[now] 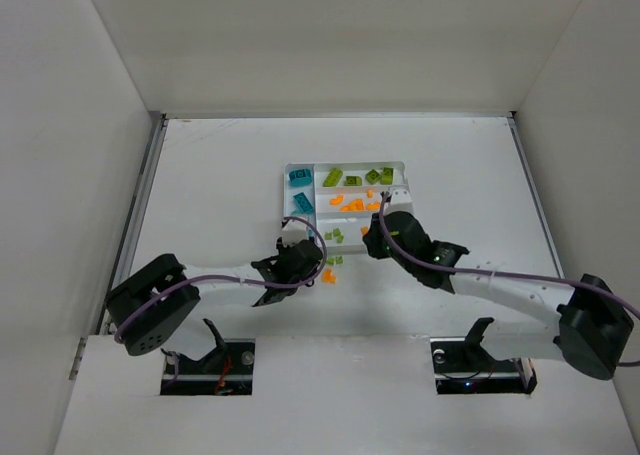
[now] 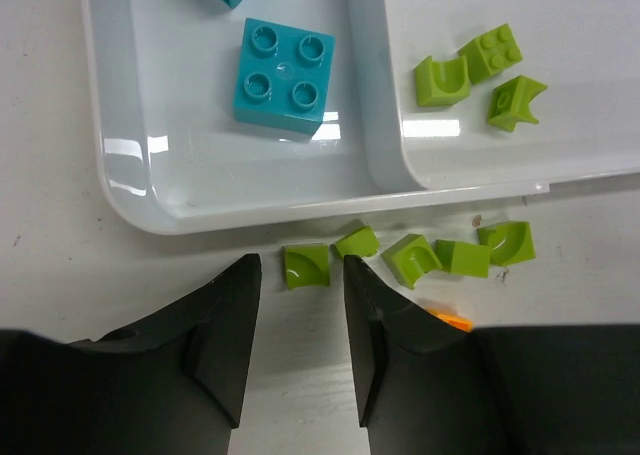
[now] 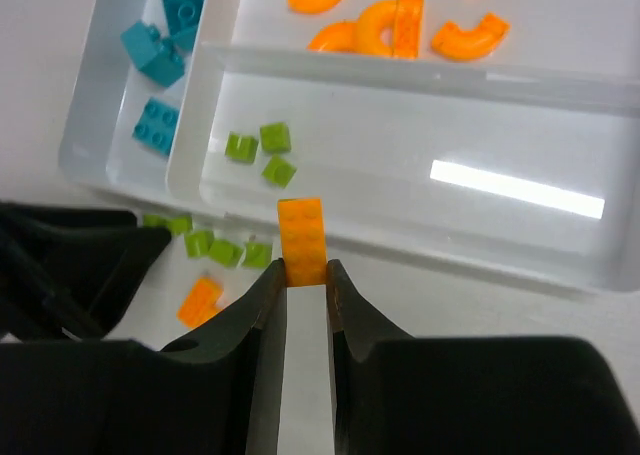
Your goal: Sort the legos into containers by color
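The right gripper (image 3: 303,275) was clamped on an orange brick (image 3: 302,233), which stood upright between its fingertips, studs facing the wrist camera. Straight ahead of that grip lay the white tray (image 3: 400,65). The tray's nearest long section held three lime green bricks (image 3: 262,150) ahead and to the left, and the section beyond it held curved orange pieces (image 3: 385,25). A second orange brick (image 3: 200,300) lay on the table to the left of the right fingers.

The left gripper (image 2: 299,295) had its jaws apart with a lime green piece between them. That piece (image 2: 306,265) lay on the table (image 2: 40,275) in the gap, outside the tray's rim. Four more green pieces (image 2: 462,257) lay in a row ahead and to the right of it. Beyond them, in the tray's end section, sat a teal brick (image 2: 285,75)
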Robot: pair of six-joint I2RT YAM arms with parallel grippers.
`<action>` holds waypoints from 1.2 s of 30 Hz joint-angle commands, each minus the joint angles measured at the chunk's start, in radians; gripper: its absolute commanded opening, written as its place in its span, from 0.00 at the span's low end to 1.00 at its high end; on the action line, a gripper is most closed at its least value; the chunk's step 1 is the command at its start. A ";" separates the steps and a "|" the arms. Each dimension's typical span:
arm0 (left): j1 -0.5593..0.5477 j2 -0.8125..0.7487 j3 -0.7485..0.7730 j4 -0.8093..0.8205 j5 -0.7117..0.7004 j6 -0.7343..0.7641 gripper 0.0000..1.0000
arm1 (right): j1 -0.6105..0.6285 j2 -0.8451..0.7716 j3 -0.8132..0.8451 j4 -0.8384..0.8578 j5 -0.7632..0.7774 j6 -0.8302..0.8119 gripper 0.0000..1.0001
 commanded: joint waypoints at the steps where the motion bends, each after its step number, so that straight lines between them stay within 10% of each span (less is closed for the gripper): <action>1: -0.002 0.035 0.022 0.030 -0.021 -0.004 0.34 | -0.082 0.079 0.100 0.147 -0.056 -0.049 0.14; 14: -0.025 -0.008 0.010 0.008 -0.027 -0.004 0.16 | -0.267 0.478 0.361 0.207 -0.069 -0.103 0.17; 26: -0.047 -0.109 0.036 -0.068 -0.044 -0.001 0.15 | -0.274 0.457 0.349 0.210 -0.047 -0.077 0.48; 36: -0.067 -0.109 0.169 -0.091 -0.050 0.043 0.15 | -0.234 0.208 0.072 0.257 -0.038 0.024 0.22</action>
